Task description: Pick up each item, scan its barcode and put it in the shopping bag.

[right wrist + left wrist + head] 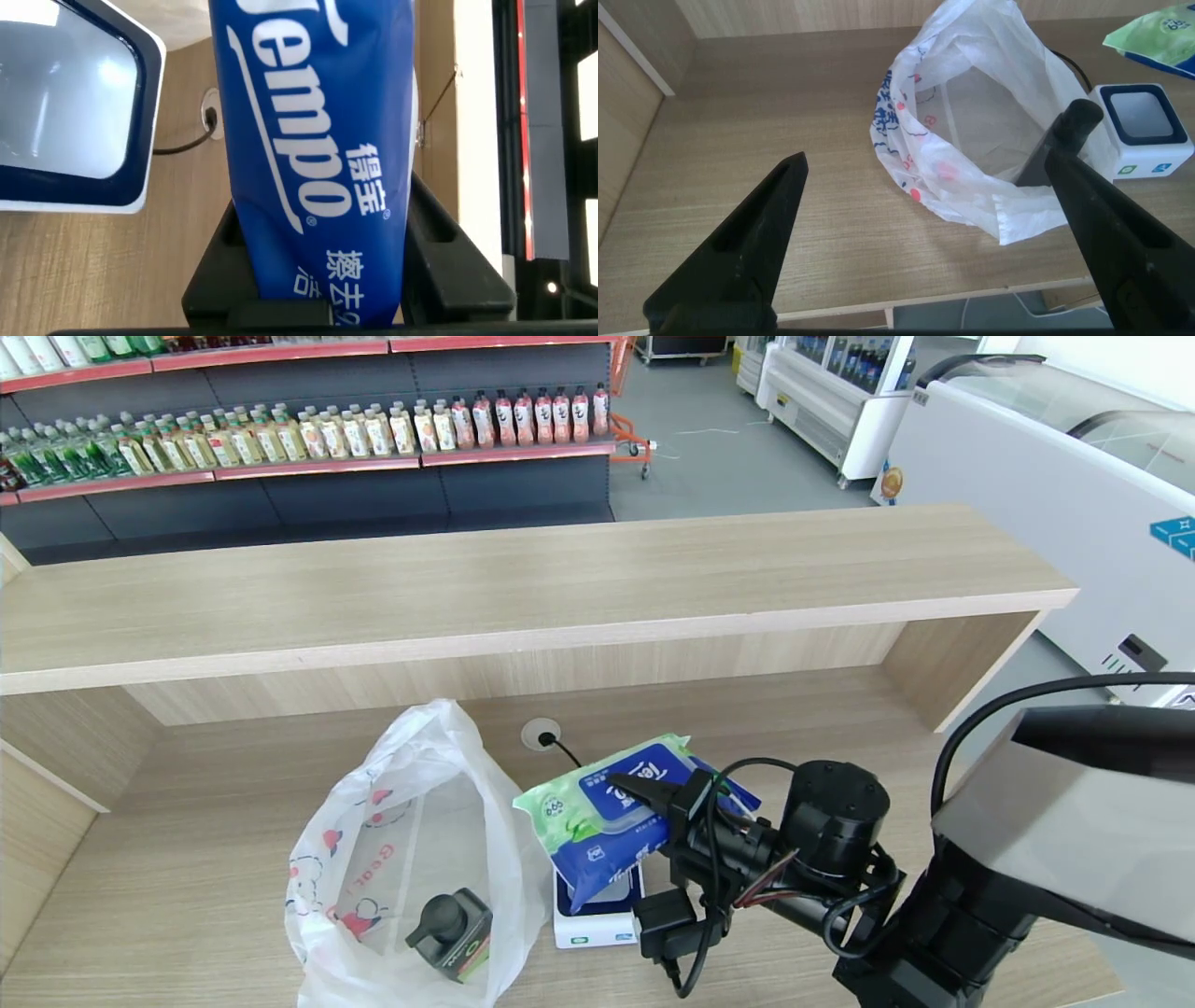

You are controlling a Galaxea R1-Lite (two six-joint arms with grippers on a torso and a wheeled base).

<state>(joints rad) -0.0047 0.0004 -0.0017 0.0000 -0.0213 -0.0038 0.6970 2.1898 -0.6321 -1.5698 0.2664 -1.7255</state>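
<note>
Head view, lower centre: right gripper point(644, 795), fingers clamped on the wipes pack point(593, 826), holds it over the scanner point(597, 922), just right of the open shopping bag point(411, 821). Left gripper point(938, 140), fingers apart, hangs above the table point(775, 103).

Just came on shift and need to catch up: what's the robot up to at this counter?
The right gripper is shut on a blue and green pack of wipes, holding it over the small white scanner on the counter. The shopping bag stands open beside the scanner with one black item already inside. The left gripper hangs open near the bag, holding nothing.
</note>
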